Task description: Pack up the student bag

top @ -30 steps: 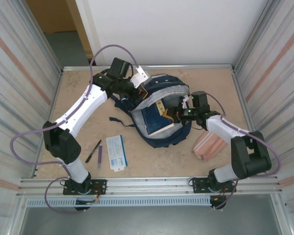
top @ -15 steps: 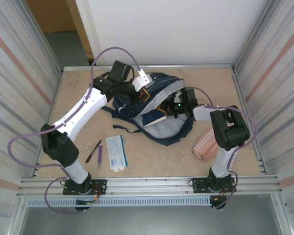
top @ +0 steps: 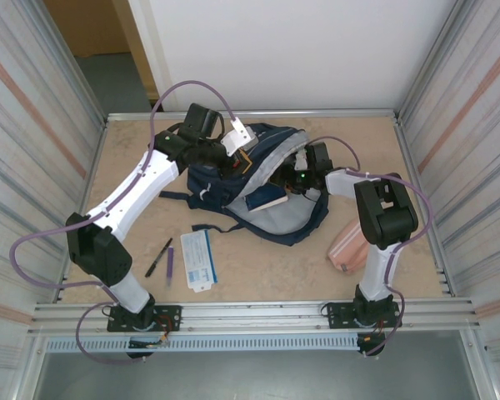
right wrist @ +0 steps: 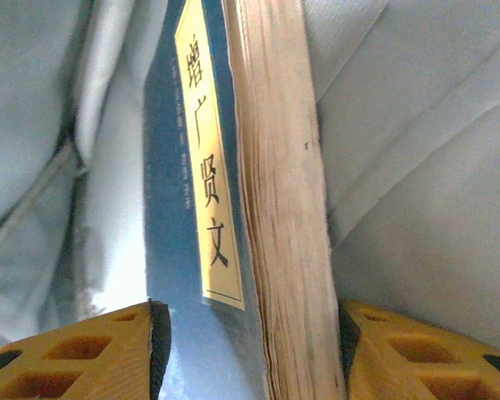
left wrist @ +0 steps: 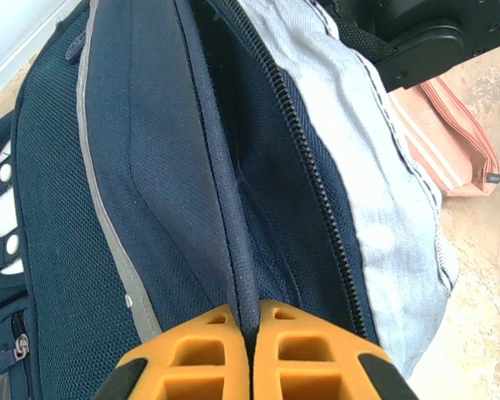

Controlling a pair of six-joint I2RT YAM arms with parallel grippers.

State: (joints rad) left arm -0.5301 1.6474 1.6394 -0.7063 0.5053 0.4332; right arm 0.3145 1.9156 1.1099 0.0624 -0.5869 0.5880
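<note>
Since a second ago, your right arm has folded in and pushed the book (top: 267,201) deeper into the student bag (top: 292,221). You have one bag, one book, two pens (top: 158,257), one blue-and-white booklet (top: 198,258) and one pink pouch (top: 356,244). The bag lies far-centre on the table (top: 133,167), with bare tabletop on either side. Your left gripper (left wrist: 248,321) pinches the bag's opening seam. Your right gripper (right wrist: 250,333) is opening around the book inside the grey lining.

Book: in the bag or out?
Partly in: the book lies in the open mouth of the bag, grey lining on both sides, one end showing from above, right gripper opening around it.
</note>
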